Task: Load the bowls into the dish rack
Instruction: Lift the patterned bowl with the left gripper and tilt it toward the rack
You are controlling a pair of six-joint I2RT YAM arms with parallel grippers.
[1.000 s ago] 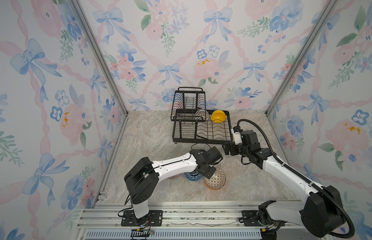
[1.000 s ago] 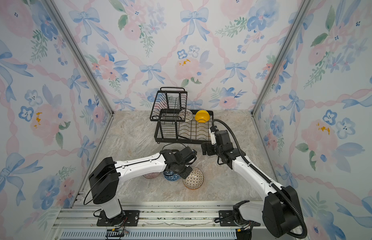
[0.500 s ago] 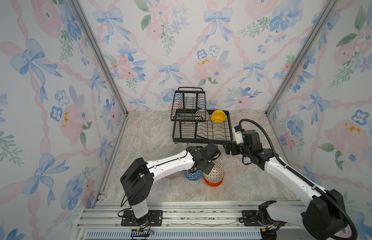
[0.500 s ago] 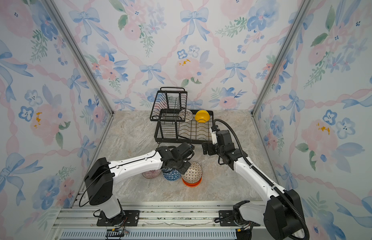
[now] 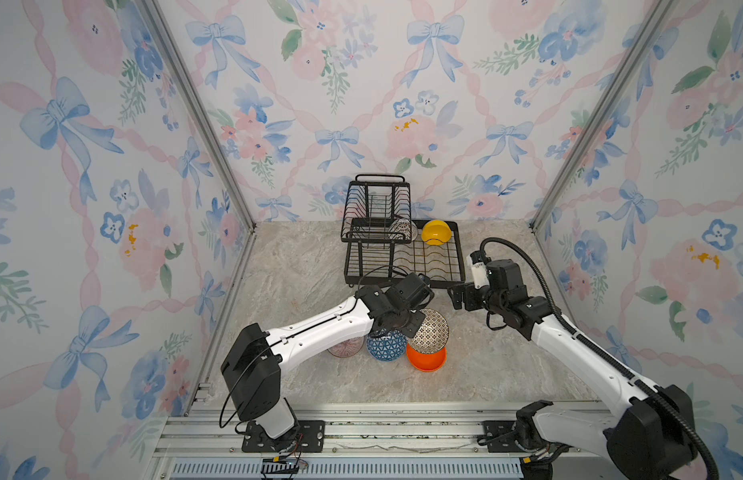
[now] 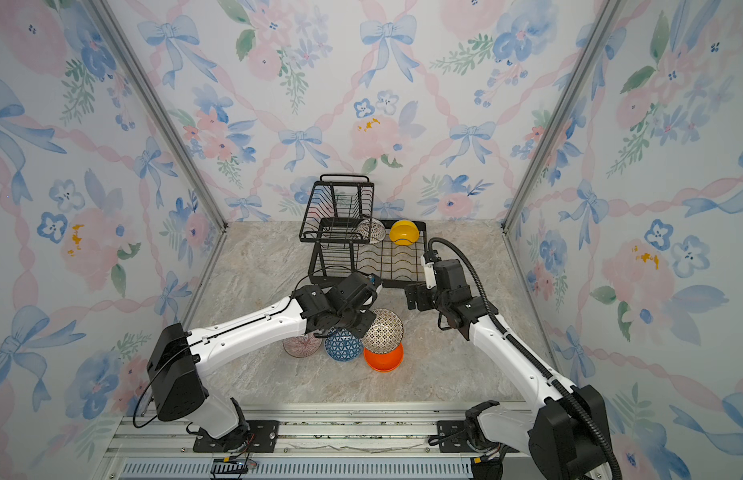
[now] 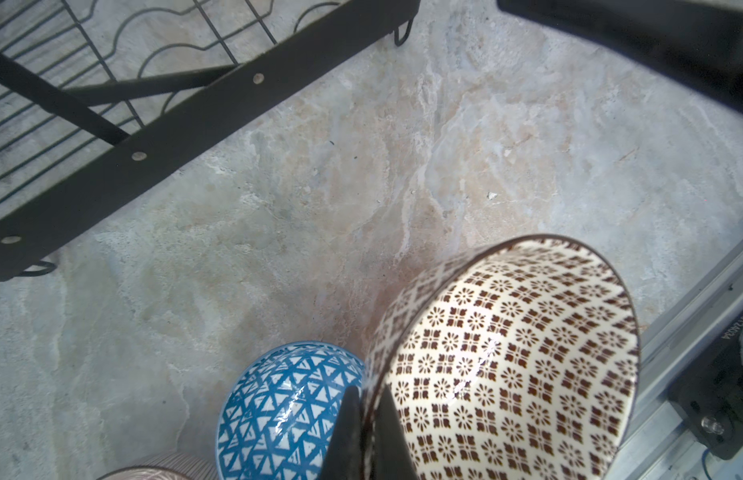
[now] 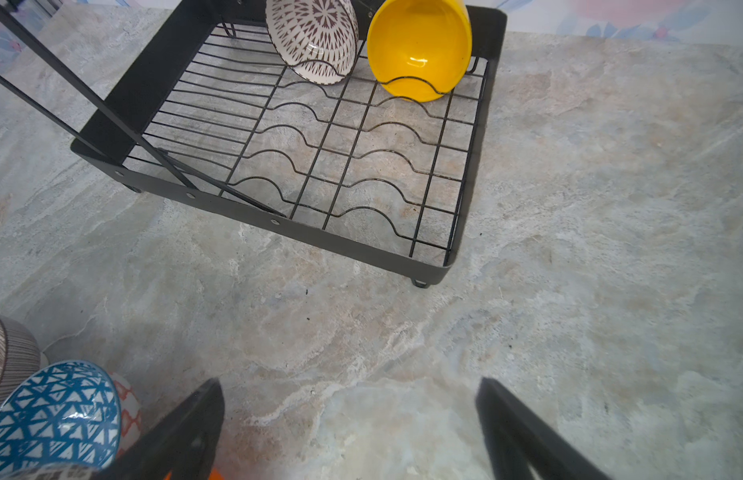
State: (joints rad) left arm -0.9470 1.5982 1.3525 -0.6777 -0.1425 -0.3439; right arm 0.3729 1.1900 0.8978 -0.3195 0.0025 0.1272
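My left gripper (image 7: 367, 395) is shut on the rim of a white bowl with a brown pattern (image 7: 507, 353), held tilted above the orange bowl (image 5: 426, 358) in both top views. A blue bowl with white triangles (image 5: 385, 345) and a pinkish ribbed bowl (image 5: 345, 347) sit beside it, partly under my left arm. The dish rack (image 8: 340, 245) stands at the back; a yellow bowl (image 8: 419, 50) and a second white patterned bowl (image 8: 311, 37) lean in its far end. My right gripper (image 8: 349, 386) hangs open and empty by the rack's front right corner.
The rack's raised basket tier (image 5: 376, 208) stands at the back left with a loop handle on top. Flowered walls close in three sides. An aluminium rail (image 5: 361, 419) with both arm bases runs along the front edge.
My left gripper has lifted the brown-patterned bowl out of the orange bowl and tilted it, moving up and toward the rack. The right arm has hardly moved.
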